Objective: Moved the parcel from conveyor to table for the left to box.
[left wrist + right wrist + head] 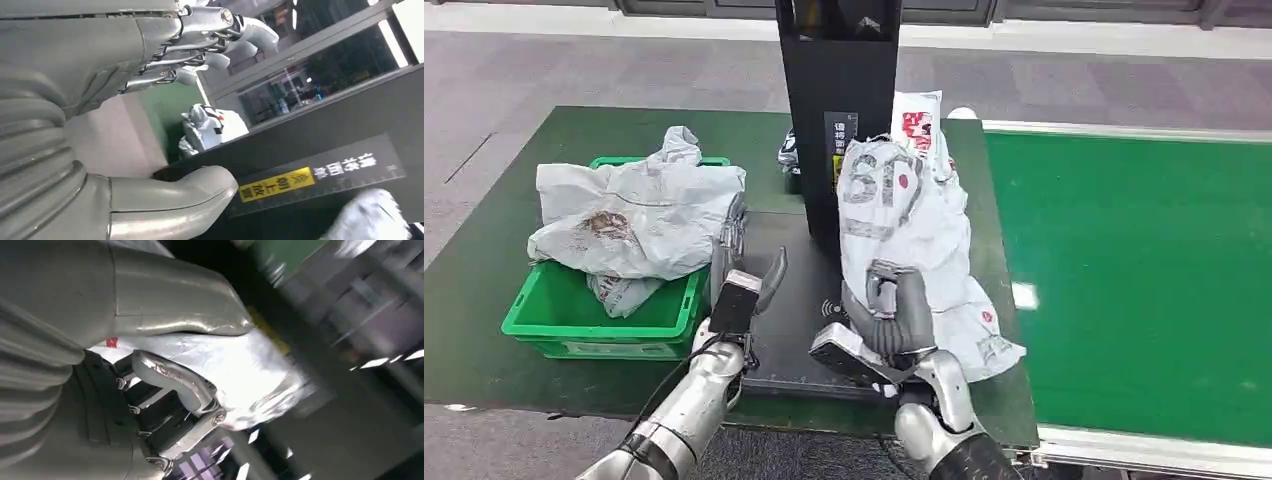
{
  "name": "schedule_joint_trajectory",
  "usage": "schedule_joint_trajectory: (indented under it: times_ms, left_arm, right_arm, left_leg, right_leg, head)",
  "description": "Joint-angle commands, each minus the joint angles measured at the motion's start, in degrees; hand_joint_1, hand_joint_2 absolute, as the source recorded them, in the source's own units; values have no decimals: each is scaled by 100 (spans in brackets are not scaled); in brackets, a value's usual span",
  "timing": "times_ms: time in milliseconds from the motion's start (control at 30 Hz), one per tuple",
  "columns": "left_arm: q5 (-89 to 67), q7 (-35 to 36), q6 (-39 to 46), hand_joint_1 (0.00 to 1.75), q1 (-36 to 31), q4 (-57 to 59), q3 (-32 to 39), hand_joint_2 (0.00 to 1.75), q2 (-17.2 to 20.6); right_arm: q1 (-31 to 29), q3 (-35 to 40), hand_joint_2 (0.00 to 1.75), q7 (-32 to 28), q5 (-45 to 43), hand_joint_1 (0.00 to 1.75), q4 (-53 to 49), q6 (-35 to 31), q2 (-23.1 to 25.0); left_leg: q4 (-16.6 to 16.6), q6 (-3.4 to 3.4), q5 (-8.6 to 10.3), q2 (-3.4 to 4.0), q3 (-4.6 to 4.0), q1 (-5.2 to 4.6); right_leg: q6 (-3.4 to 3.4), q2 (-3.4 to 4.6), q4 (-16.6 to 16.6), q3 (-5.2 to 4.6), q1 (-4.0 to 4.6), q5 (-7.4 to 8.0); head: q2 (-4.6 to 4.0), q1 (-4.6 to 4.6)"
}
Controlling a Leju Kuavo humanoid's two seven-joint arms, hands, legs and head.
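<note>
Nearest, two silver forearms rise from the lower edge of the head view. The right hand (pixel 892 318) is clenched around the near end of the parcel (pixel 909 215), a crumpled white plastic bag with red and grey print; the right wrist view shows its thumb (pixel 175 310) and fingers (pixel 172 377) closed against the white film. The parcel lies on the tabletop (pixel 484 270), dark green, along its right edge, leaning against a black upright post (pixel 839 100). The left hand (pixel 742 285) stands released above a black pad (pixel 794 290), fingers apart, holding nothing. Left of it sits a green bin (pixel 574 320) heaped with white bags (pixel 639 210). Right of the tabletop runs the bright green conveyor (pixel 1144 280). Beyond is grey-purple floor (pixel 544 70).
</note>
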Motion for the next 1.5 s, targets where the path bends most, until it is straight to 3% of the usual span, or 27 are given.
schedule_joint_trajectory:
  times_ms: [33, 100, 133, 167, 233, 333, 700, 767, 1033, 1067, 1300, 1500]
  left_arm:
    - [3, 16, 1, 0, -256, 170, 167, 175, 13]
    - [-8, 1, -14, 0, -311, 207, 153, 175, 5]
    - [-24, -5, 3, 0, -334, 218, 148, 175, -2]
    - [-45, -14, 26, 0, -345, 210, 147, 175, -7]
    - [-65, -3, 66, 0, -344, 167, 150, 175, -5]
    - [-63, 15, 146, 0, -303, 94, 161, 175, 33]
    - [-63, 15, 141, 0, -299, 94, 161, 175, 40]
    - [-86, -10, 197, 0, -313, 131, 138, 175, 32]
    - [-126, -54, 301, 0, -517, 380, 53, 175, 34]
    - [-137, -50, 298, 0, -540, 404, 43, 175, 31]
    - [-270, 3, 158, 0, -711, 597, -140, 175, -37]
    - [-304, 43, 26, 0, -839, 748, -248, 175, -50]
  right_arm:
    - [-435, 721, 175, -72, -68, 175, 504, 188, -72]
    - [-474, 775, 175, -107, -180, 175, 671, 468, -68]
    - [-491, 768, 175, -69, -163, 35, 788, 476, -69]
    - [-494, 736, 175, -35, -146, 0, 894, 415, -55]
    - [-457, 523, 175, -74, -554, 0, 1010, 568, -14]
    - [-270, 80, 175, -442, -1331, 0, 849, 147, -5]
    - [-259, 71, 175, -450, -1346, 0, 838, 146, -25]
    - [-85, -115, 175, -556, -1848, 0, 639, 129, -14]
    - [19, -332, 175, -492, -2109, 0, 649, -3, -75]
    - [40, -360, 0, -480, -2128, 0, 611, 12, -79]
    - [122, -746, 0, -877, -3198, 0, 533, 744, -140]
    - [-82, -880, 0, -1167, -3681, 0, 865, 949, -184]
  left_leg:
    - [-15, 1, 1, -6, 20, 5]
    - [-2, 1, -2, -4, 7, 4]
    - [-7, 2, -2, -2, 14, 5]
    - [-2, 2, -2, -4, 7, 5]
    - [-6, 1, 0, -7, 11, 4]
    - [-5, 1, 1, -11, 7, 0]
    - [-4, 1, 0, -9, 6, 2]
    - [-6, 2, 1, -11, 8, 0]
    - [-10, 3, 2, -17, 14, 3]
    - [-6, 2, 2, -15, 8, 2]
    - [-2, 2, 2, -21, 3, 3]
    - [-3, 3, 2, -17, 4, 3]
  right_leg:
    - [-4, 7, -16, 20, 5, 1]
    - [-1, 3, -5, 8, 3, 0]
    - [-1, 9, -11, 15, 5, 2]
    - [-1, 4, -7, 10, 5, 1]
    - [-2, 5, -9, 12, 5, 1]
    - [-1, -3, -5, 9, 1, 0]
    - [-1, 0, -5, 6, 2, 0]
    - [-1, 0, -7, 8, 1, 1]
    - [0, -3, -13, 16, 2, 1]
    - [-1, -4, -8, 10, 2, 0]
    - [0, -10, -6, 6, 3, -1]
    - [1, -8, -9, 6, 3, 0]
  head:
    - [0, 0]
    - [0, 2]
    - [0, 0]
    - [0, 2]
    - [0, 0]
    - [0, 0]
    - [0, 0]
    - [0, 2]
    - [0, 2]
    - [0, 0]
    - [0, 0]
    - [0, 0]
